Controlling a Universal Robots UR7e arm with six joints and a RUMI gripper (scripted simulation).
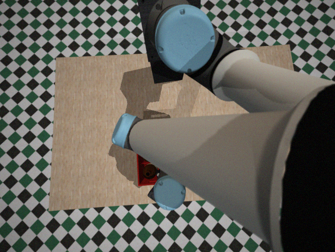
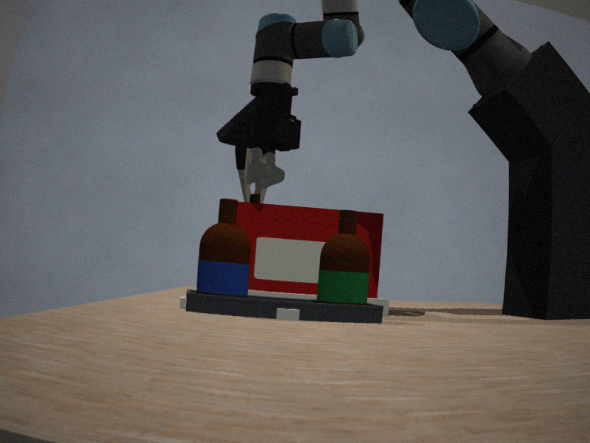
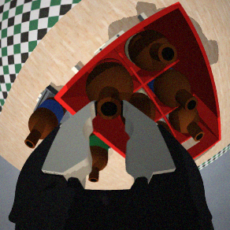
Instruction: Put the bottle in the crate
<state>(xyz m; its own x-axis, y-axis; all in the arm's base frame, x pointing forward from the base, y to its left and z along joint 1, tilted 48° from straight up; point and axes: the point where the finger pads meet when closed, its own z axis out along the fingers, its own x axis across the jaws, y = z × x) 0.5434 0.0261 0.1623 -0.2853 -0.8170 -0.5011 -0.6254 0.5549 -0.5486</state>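
Note:
My gripper (image 2: 254, 200) (image 3: 109, 102) is shut on the neck of a brown bottle (image 2: 255, 195) (image 3: 109, 80). This bottle is upright, its body down inside a corner slot of the red crate (image 1: 138, 171) (image 2: 305, 218) (image 3: 191, 43), on the tray side. Only its neck shows above the rim in the exterior view. Whether its base touches the crate floor is hidden. Several other brown bottles stand in the other slots, one of them (image 1: 148, 171) (image 3: 146, 49) in the neighbouring slot. The dark tray (image 2: 238, 307) holds a blue-label bottle (image 2: 224, 245) (image 3: 44, 116) and a green-label bottle (image 2: 344, 255) (image 3: 98, 155).
The tray stands close beside the crate. Small pale blocks, one of them (image 2: 287, 314) at the tray's front, sit around the tray and crate. The arm covers much of the crate and all of the tray in the top view.

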